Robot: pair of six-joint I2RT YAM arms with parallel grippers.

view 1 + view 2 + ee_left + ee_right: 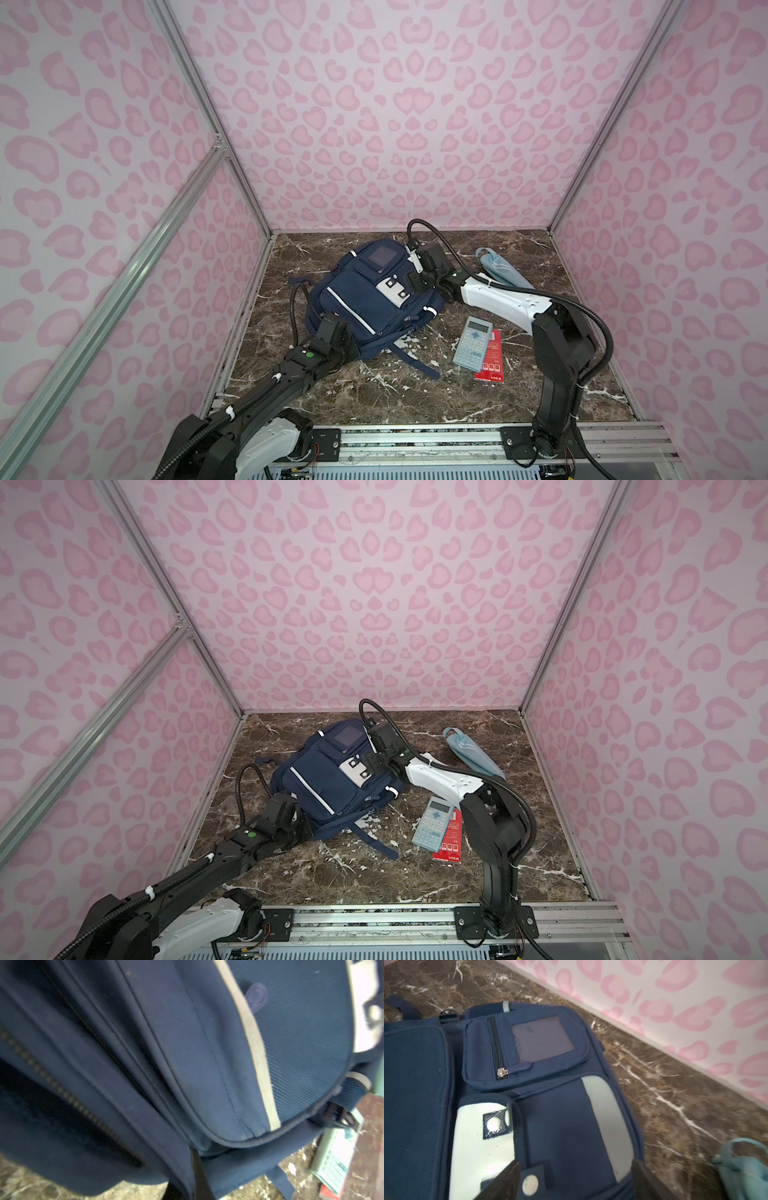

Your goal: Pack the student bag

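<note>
On the brown marble worktop [374, 395], the left end effector [198, 1169] is closed at the near edge of the navy blue fabric student bag [365, 299]; a pinch on the fabric cannot be confirmed. The bag lies flat, left of centre. The right end effector [574, 1164] hovers above the bag's white patch, jaws wide apart and empty.
</note>
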